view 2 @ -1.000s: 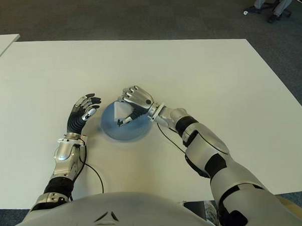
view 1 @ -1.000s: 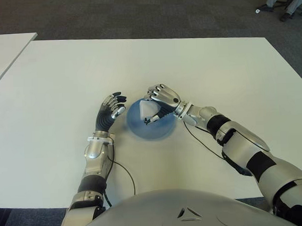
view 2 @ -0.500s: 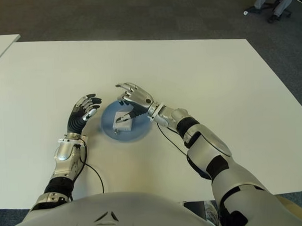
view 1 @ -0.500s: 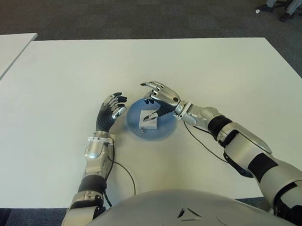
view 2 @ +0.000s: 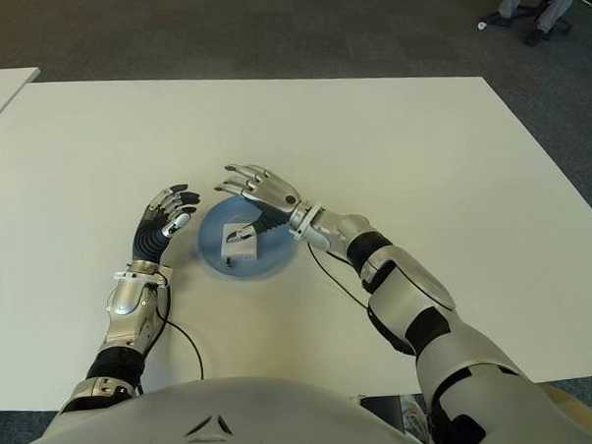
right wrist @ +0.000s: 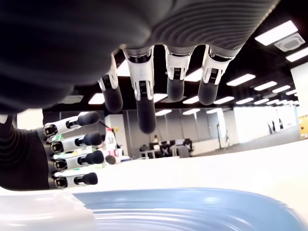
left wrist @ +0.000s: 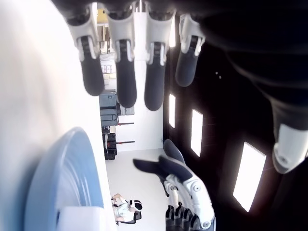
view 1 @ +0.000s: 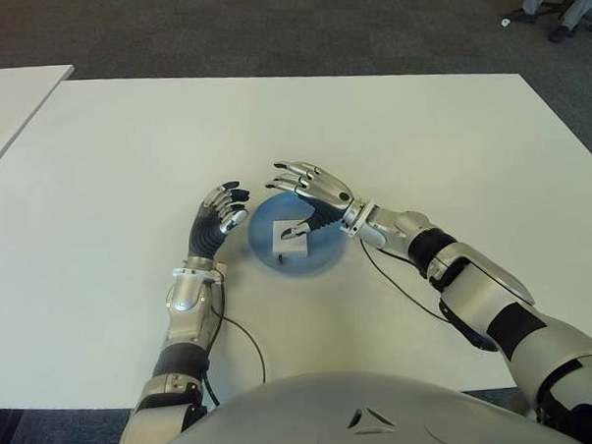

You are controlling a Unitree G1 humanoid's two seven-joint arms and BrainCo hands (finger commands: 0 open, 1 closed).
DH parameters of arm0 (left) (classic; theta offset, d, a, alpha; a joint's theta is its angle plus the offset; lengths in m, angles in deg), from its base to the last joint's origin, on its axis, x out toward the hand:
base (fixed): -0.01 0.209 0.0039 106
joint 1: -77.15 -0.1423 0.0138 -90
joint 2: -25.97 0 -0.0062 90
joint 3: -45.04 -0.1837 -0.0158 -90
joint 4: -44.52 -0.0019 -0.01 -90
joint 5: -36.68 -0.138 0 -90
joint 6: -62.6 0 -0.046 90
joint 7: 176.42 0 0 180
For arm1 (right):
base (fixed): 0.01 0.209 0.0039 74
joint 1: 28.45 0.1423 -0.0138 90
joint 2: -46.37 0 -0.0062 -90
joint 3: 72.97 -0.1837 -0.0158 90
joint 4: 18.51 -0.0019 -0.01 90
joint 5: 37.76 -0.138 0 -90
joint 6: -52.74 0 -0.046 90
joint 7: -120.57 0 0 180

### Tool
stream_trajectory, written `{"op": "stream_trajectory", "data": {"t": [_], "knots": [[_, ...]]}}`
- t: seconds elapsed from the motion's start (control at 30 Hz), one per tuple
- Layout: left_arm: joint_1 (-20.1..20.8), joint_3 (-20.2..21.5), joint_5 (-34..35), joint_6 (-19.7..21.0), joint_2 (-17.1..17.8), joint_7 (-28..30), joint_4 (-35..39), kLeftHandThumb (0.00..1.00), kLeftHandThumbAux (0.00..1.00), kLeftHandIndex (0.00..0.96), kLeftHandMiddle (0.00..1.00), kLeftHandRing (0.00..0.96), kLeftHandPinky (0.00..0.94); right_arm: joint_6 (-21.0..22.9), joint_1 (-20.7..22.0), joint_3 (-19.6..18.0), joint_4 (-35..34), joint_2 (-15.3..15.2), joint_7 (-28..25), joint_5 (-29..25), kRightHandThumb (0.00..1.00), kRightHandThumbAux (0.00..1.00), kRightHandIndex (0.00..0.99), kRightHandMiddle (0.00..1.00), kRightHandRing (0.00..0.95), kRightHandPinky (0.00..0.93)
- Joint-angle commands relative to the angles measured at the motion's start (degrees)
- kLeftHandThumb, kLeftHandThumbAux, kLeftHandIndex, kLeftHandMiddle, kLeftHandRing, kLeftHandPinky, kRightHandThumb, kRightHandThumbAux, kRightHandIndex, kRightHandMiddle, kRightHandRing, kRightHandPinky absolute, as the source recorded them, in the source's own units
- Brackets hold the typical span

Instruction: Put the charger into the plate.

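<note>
A small white charger [view 1: 293, 240] lies inside the blue plate [view 1: 322, 257] near the middle of the white table [view 1: 390, 129]. My right hand [view 1: 304, 187] hovers over the plate's far rim with its fingers spread, holding nothing. In the right wrist view the plate [right wrist: 202, 207] fills the bottom and the charger [right wrist: 38, 214] shows at one corner. My left hand [view 1: 220, 213] stands just left of the plate, fingers relaxed and empty; the left wrist view shows the plate's rim [left wrist: 72, 183] beside it.
A second white table [view 1: 15, 97] shows at the far left. Dark carpet lies beyond the table's far edge, with a chair base and a person's legs [view 1: 552, 4] at the top right. A thin cable [view 1: 247, 342] runs along the left forearm.
One second ago my right hand was shut on the charger above the plate. It has since let go, the charger has dropped into the plate, and the fingers have spread and lifted slightly.
</note>
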Motion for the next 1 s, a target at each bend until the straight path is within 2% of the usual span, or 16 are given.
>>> {"op": "stream_trajectory", "data": {"t": [0.03, 0.5, 0.7, 0.77, 0.9, 1.0], "knots": [[-2.45, -0.46, 0.59, 1.06, -0.73, 0.60, -2.15, 0.000, 0.533, 0.241, 0.335, 0.324, 0.313, -0.98, -0.65, -0.87, -0.16, -0.50, -1.76, -1.05, 0.296, 0.173, 0.000, 0.000, 0.000, 0.000], [-1.98, -0.32, 0.08, 0.91, -0.74, -0.09, -3.15, 0.000, 0.543, 0.243, 0.328, 0.322, 0.310, -1.22, -0.71, -3.14, -0.22, -0.45, -2.98, -2.84, 0.254, 0.204, 0.000, 0.000, 0.000, 0.000], [-1.75, -0.15, -0.01, 0.65, -0.51, -0.15, -3.74, 0.000, 0.544, 0.237, 0.312, 0.313, 0.311, 1.00, 4.21, -6.70, 3.55, 1.81, -5.90, -6.29, 0.205, 0.302, 0.000, 0.000, 0.000, 0.000], [-1.64, -0.07, 0.05, 0.34, -0.55, -0.16, -4.00, 0.000, 0.544, 0.240, 0.317, 0.316, 0.318, 1.81, 5.42, -9.48, 5.78, 3.10, -7.64, -9.44, 0.176, 0.350, 0.000, 0.000, 0.000, 0.000], [-1.12, 0.14, -0.32, 0.79, -0.69, -1.17, -4.36, 0.000, 0.539, 0.251, 0.334, 0.326, 0.322, 2.95, 2.41, -21.96, 7.66, 8.73, -16.31, -25.58, 0.135, 0.428, 0.000, 0.000, 0.000, 0.000], [-0.93, 0.55, -0.79, 2.38, -0.74, -2.83, -4.22, 0.000, 0.537, 0.258, 0.343, 0.330, 0.320, 4.24, 0.57, -28.44, 6.84, 12.08, -18.87, -33.91, 0.118, 0.465, 0.000, 0.000, 0.000, 0.000]]}}
